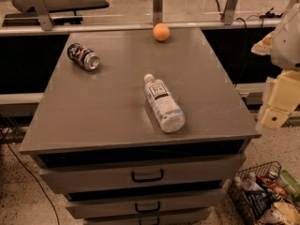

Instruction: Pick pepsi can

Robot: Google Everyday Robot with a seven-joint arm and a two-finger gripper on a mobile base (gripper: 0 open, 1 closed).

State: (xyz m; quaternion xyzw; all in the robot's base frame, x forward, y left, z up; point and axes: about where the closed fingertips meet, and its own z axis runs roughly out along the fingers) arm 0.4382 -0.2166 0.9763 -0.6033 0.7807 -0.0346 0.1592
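Observation:
The pepsi can (pixel 83 56) is a small dark blue can with red and white markings. It lies on its side at the back left of the grey cabinet top (pixel 117 111), with its silver end facing front-right. My gripper (pixel 280 100) hangs at the right edge of the view, beyond the cabinet's right side and far from the can. It holds nothing that I can see.
A clear plastic bottle (pixel 163 103) with a white cap lies on its side in the middle of the top. An orange ball (pixel 161 32) sits at the back edge. Drawers with handles (pixel 147 176) are below. A wire basket of items (pixel 262 196) stands on the floor at the lower right.

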